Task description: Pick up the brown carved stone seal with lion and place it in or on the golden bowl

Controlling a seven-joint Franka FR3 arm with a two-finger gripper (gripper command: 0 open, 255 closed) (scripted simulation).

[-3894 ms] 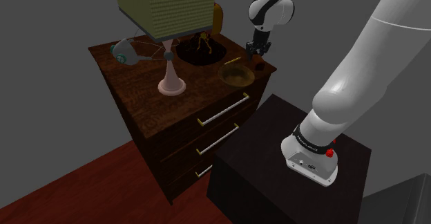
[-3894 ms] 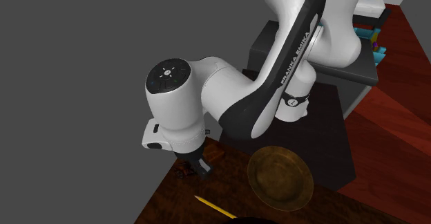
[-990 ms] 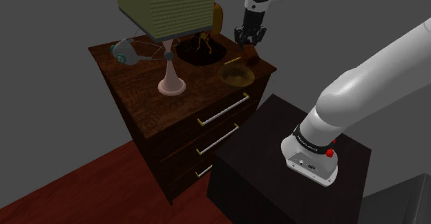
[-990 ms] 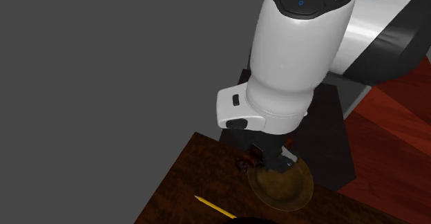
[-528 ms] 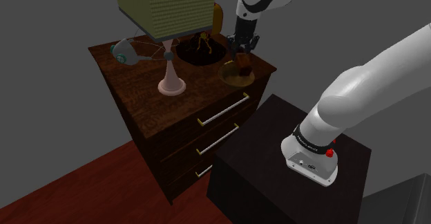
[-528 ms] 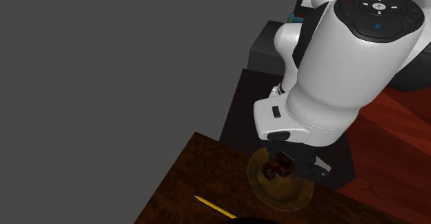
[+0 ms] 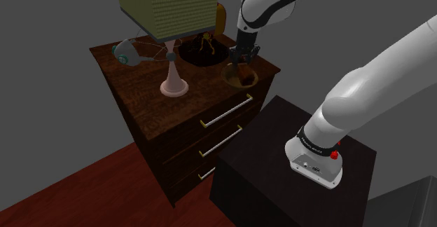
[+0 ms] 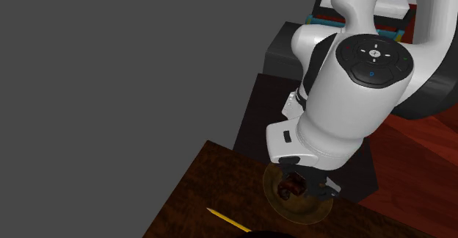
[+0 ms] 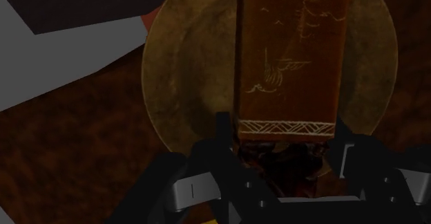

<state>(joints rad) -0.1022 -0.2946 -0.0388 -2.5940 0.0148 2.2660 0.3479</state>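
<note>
Black two-finger pincer (image 9: pixel 283 120) clamped on a brown rectangular carved seal (image 9: pixel 290 57), seal held between its fingers and extending straight beyond them, round golden bowl (image 9: pixel 162 70) directly beneath pincer and seal.

This was a room in a home. In the middle of the shoulder view stood a dark wooden dresser (image 7: pixel 143 103) with drawers and shiny handles. On top of it was a lamp (image 7: pixel 168 8) with a big yellow-green shade, and a golden bowl (image 7: pixel 230 80) sat near it. The floor (image 7: pixel 70 197) at the lower left was red-brown wood. The walls (image 7: pixel 49 22) were plain grey. At the upper right of the second exterior view were some bright-coloured things (image 8: pixel 324 10).
</note>
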